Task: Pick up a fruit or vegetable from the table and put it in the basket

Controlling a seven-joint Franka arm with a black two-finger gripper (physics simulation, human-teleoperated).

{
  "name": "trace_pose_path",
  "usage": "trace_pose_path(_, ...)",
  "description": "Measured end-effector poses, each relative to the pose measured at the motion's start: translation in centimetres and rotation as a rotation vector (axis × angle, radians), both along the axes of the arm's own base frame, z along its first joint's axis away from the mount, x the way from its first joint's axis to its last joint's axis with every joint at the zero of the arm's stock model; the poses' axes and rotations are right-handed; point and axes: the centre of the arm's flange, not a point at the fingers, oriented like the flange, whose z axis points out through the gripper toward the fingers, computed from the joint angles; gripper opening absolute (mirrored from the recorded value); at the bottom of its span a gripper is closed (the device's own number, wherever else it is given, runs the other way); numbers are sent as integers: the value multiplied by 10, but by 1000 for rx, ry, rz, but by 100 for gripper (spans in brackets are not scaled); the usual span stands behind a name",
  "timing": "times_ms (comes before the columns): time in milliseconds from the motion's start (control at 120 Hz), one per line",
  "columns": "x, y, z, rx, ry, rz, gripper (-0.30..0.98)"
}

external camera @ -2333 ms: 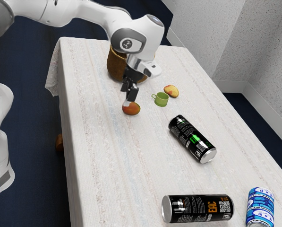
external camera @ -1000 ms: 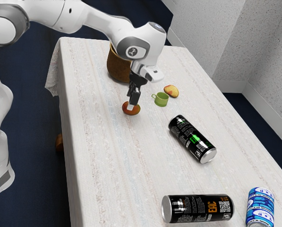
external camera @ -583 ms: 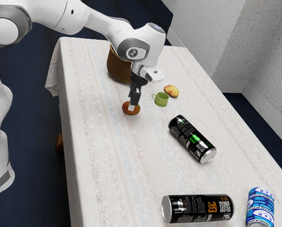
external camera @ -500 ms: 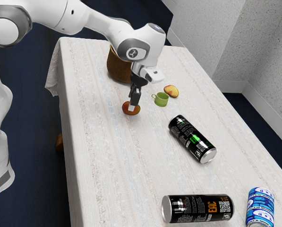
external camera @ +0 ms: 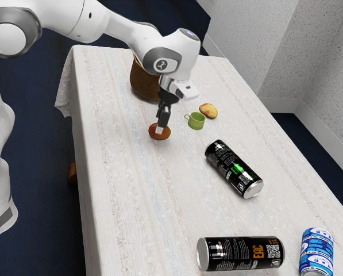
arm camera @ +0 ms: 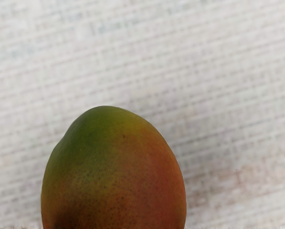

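Step in hand, as judged: securing the mango. Recommended: centre it across its narrower width, close evenly, confirm the hold, then lift straight up, clear of the green cup at the exterior view's right. Finding: mango on the table, at the gripper's lower end, nearer than the basket. Gripper opening and any hold: cannot tell.

Dark blue floor flanks the cloth-covered table; beyond the table's far side, pale speckled walls rise above a whitish baseboard.
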Motion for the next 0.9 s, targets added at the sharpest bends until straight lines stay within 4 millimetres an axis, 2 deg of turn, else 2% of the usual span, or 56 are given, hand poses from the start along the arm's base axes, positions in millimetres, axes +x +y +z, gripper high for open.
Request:
trace_pose_path(408,1,3,-4,2,4,-8,69)
trace_pose_path(717,0,17,-4,3,-1,7,69)
trace_pose_path(900,1,15,-7,4,1,-1,69)
